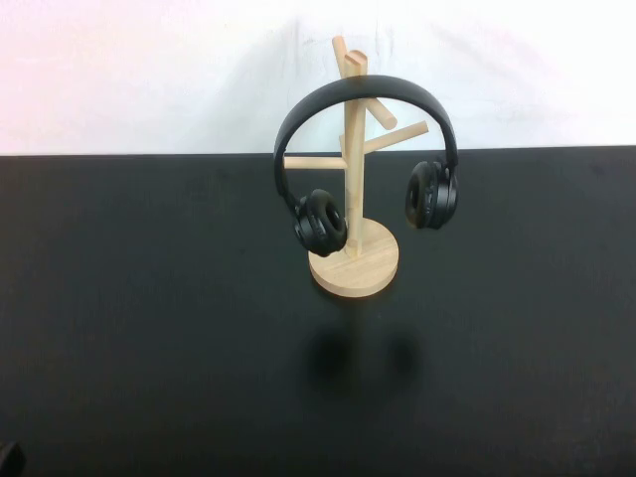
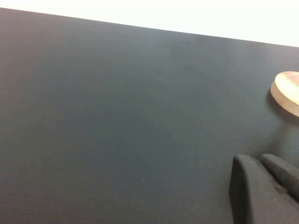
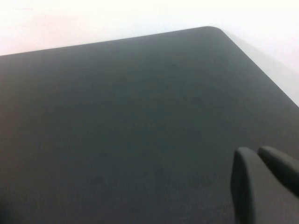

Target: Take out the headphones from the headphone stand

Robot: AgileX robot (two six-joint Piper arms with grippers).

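Observation:
The black headphones [image 1: 366, 99] hang by their arched band on the upper pegs of the light wooden headphone stand [image 1: 355, 260], which stands upright at the middle back of the black table. One ear cup [image 1: 319, 222] hangs to the left of the post and the other ear cup [image 1: 430, 195] hangs to its right. My left gripper [image 2: 261, 161] is shut and empty, low over the table, far from the stand; only the edge of the stand's round base [image 2: 287, 91] shows in the left wrist view. My right gripper [image 3: 257, 151] is shut and empty over bare table.
The black table [image 1: 149, 328] runs up to a white wall at the back. Its far right rounded corner [image 3: 212, 30] shows in the right wrist view. A dark bit of my left arm [image 1: 8, 459] shows at the near left corner.

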